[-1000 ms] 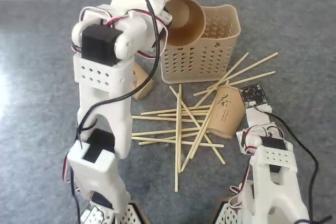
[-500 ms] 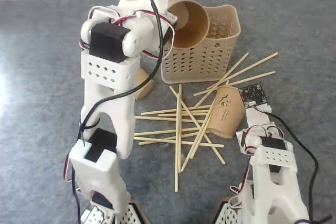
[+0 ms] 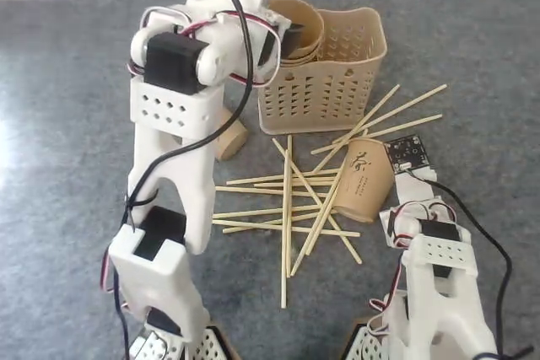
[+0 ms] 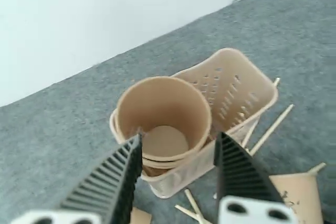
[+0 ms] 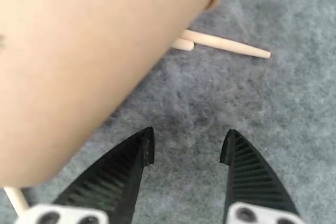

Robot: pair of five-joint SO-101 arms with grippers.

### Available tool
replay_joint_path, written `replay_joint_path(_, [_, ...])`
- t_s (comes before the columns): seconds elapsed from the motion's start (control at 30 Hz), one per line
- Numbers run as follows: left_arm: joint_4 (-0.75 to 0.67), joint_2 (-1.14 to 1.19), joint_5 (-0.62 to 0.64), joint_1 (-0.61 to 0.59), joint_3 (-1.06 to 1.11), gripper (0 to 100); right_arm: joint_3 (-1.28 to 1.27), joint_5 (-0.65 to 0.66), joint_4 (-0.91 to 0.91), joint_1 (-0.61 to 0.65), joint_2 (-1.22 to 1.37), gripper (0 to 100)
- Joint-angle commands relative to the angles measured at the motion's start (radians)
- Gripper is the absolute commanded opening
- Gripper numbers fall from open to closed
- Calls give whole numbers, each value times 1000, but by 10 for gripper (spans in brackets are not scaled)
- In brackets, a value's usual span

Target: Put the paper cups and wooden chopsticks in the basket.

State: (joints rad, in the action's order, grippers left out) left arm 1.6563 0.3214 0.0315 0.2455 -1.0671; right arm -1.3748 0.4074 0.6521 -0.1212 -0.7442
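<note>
Left claw [image 4: 178, 140] spread wide, empty, hanging over basket [image 4: 239, 80]. Paper cup [image 4: 160, 114] upright inside basket, nested in second cup [image 4: 157, 157] judging by stacked rims. Right claw [image 5: 190, 135] also spread, empty, low over grey carpet [image 5: 273, 103], tipped cup [image 5: 89, 61] just beside it. Chopsticks [image 3: 287, 208] lie scattered on carpet between basket and right arm. Another cup [image 3: 229, 139] half hidden behind left arm.

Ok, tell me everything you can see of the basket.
The basket is beige, plastic-looking, rounded-rectangular, with rows of small holes through its walls and a smooth rim. It stands upright on the grey carpet, open top up. Nested paper cups sit in one end. The open left claw hovers above it.
</note>
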Motion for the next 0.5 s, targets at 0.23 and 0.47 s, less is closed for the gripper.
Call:
replay_joint_path(0.23, [101,-249,-97,-267,56,213,0,9,-22,5,-21,220])
replay_joint_path(0.47, [92,-425,-186,-413,364,216,0,9,-22,5,-19,220])
